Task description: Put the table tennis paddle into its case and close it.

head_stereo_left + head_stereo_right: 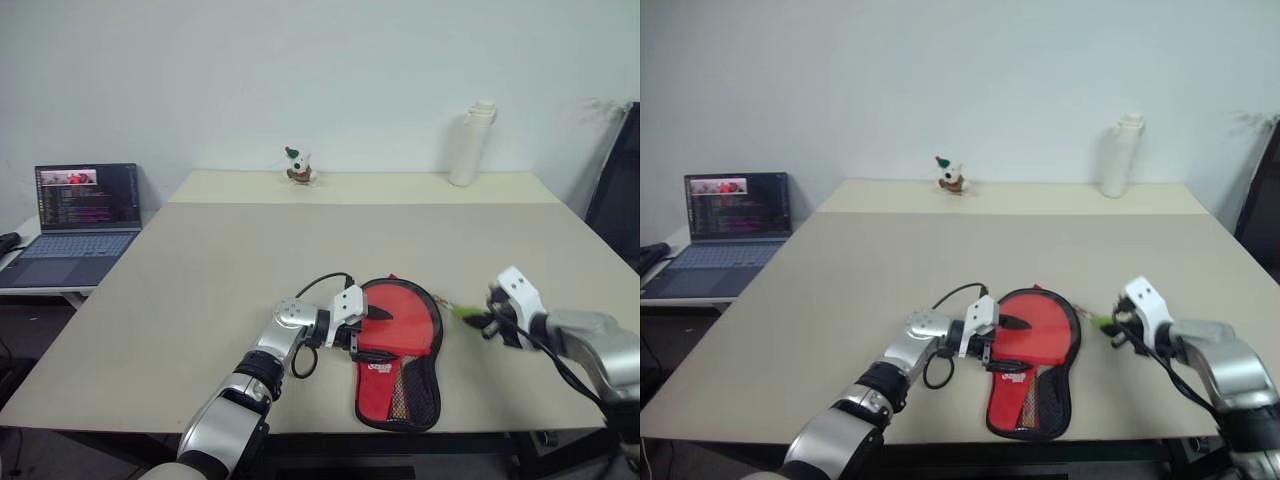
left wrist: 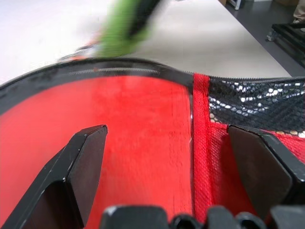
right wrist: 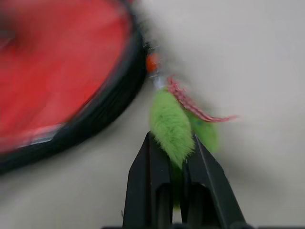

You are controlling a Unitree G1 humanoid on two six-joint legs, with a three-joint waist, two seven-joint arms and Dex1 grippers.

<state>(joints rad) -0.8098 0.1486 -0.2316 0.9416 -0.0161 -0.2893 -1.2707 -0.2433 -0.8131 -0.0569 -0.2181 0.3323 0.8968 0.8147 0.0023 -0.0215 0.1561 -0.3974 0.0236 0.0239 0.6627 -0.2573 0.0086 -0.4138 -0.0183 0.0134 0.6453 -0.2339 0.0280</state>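
The soft paddle-shaped zip case (image 1: pixel 399 352), red-faced with black edging, a white logo and a black mesh pocket, lies flat on the beige table (image 1: pixel 200 300). Its round head is the far end and its narrow handle end reaches toward the table's near edge, so its long axis runs near to far. Through the mesh a light wooden handle shows faintly; the paddle itself cannot be told apart otherwise. The left claw (image 1: pixel 366 333) stands spread wide over the case's left side, one finger (image 2: pixel 83 162) above plain red fabric, the other above the red fabric by the logo. Just right of the case, the right claw (image 3: pixel 174 157) is pressed together, pinching the fuzzy green tag (image 3: pixel 171 124) hanging off the case's rim.
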